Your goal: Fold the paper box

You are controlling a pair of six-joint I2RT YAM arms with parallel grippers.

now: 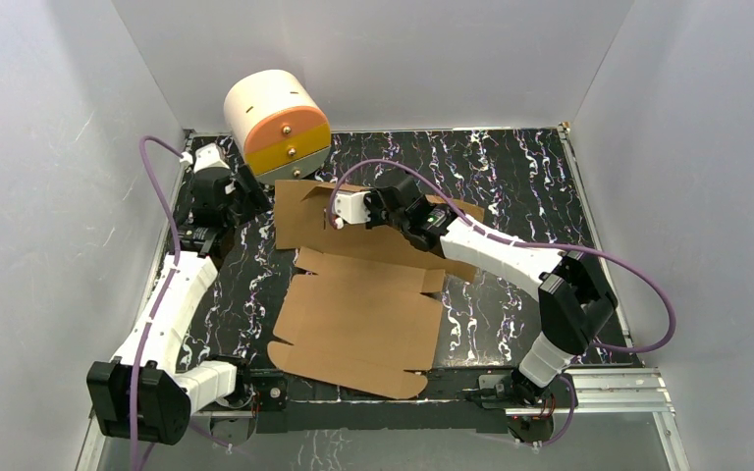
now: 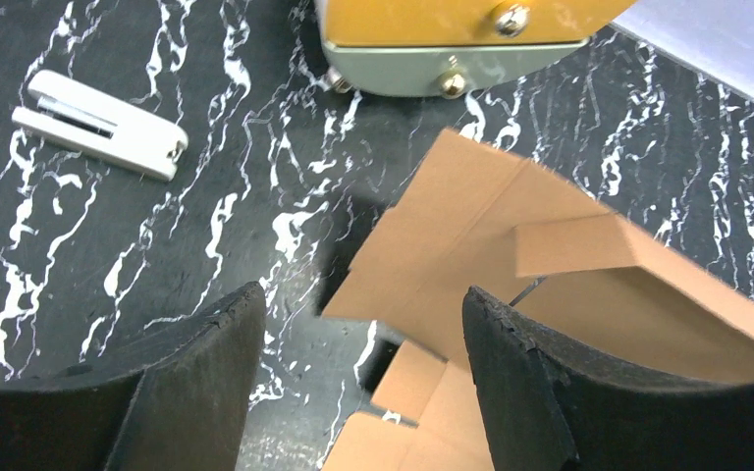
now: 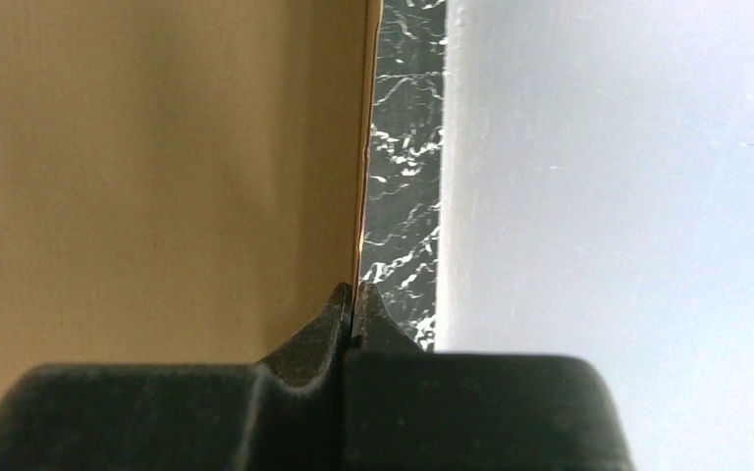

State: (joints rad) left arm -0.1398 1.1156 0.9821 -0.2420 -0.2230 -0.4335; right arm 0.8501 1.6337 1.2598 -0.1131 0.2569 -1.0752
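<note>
The paper box point(image 1: 358, 324) is a brown die-cut cardboard sheet, its near half flat on the table and its far panel point(image 1: 304, 221) raised. My right gripper point(image 1: 378, 208) is over that raised panel. In the right wrist view it point(image 3: 356, 294) is shut on the panel's thin edge, and the cardboard face point(image 3: 157, 177) fills the left side. My left gripper point(image 1: 253, 193) is at the panel's left end, beside the cabinet. In the left wrist view it point(image 2: 363, 289) is open and holds nothing. The panel's corner and a folded flap point(image 2: 471, 226) lie just beyond its fingers point(image 2: 520, 373).
A cream cylindrical cabinet point(image 1: 277, 123) with orange and yellow drawers stands at the back left, right behind the cardboard, and its drawer knobs point(image 2: 452, 83) show near the left gripper. A white stapler-like object point(image 2: 98, 123) lies on the black marbled table point(image 1: 530, 186). White walls surround the table.
</note>
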